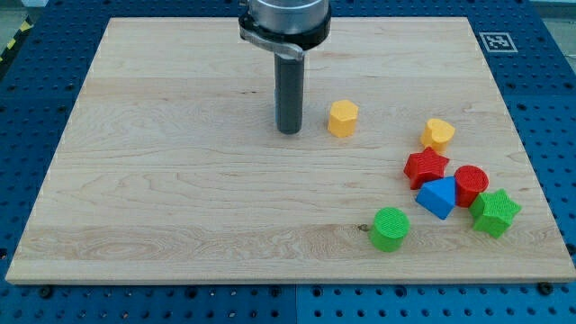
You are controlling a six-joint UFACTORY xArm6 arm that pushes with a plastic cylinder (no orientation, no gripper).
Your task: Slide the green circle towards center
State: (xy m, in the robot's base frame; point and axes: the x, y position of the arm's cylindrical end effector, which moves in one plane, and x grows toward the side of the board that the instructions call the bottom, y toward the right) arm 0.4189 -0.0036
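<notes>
- My tip (289, 131), a bare dark rod with no jaws to open or close, sits down near board centre, touching nothing.
- Yellow plastic hexagon block (342, 118) just at its 3 o'clock.
- Green plastic circle block (390, 228) lies well apart at the tip's 5 o'clock, near the bottom edge of the wooden board (162, 189).
- Its 10 o'clock path to centre looks open; tip likely needs to get behind it, with little room.
- Cluster at the circle's 2 o'clock: red star (425, 166), blue block (438, 197), red cylinder (471, 184), green star (494, 211), second yellow block (437, 133).

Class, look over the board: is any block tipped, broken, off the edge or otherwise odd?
Nothing stands out. The green circle sits flat near the view's bottom, apart from my tip beside the yellow hexagon.
</notes>
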